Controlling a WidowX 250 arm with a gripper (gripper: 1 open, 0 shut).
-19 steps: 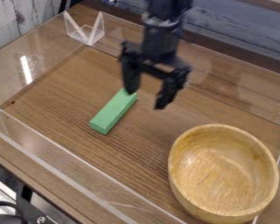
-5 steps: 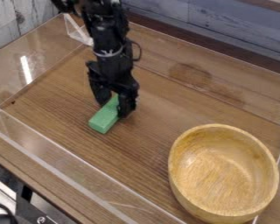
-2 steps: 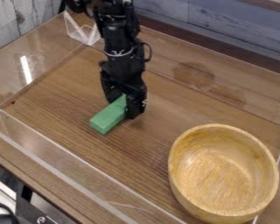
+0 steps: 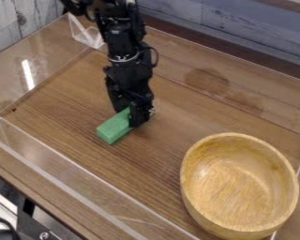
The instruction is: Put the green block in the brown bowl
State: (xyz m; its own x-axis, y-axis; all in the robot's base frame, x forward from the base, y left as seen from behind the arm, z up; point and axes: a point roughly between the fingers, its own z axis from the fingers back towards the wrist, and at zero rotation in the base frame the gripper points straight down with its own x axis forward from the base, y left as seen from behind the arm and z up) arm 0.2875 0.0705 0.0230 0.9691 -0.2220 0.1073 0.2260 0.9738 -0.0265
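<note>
The green block [image 4: 110,129] lies flat on the wooden table left of centre, its long axis running diagonally. My gripper [image 4: 130,114] points straight down over the block's far upper end, and its dark fingers [image 4: 116,107] press against both sides of that end, shut on it. The block still rests on the table. The brown bowl [image 4: 240,187] sits empty at the front right, well apart from the block and the gripper.
Clear acrylic walls [image 4: 65,178] fence the table on the front and left sides. A clear plastic bracket [image 4: 90,33] stands at the back left, behind the arm. Bare wood lies between the block and the bowl.
The fingers straddled the block's end wide apart a second ago and have now closed onto it. The arm has stayed in place over the block, with a slight roll of the wrist.
</note>
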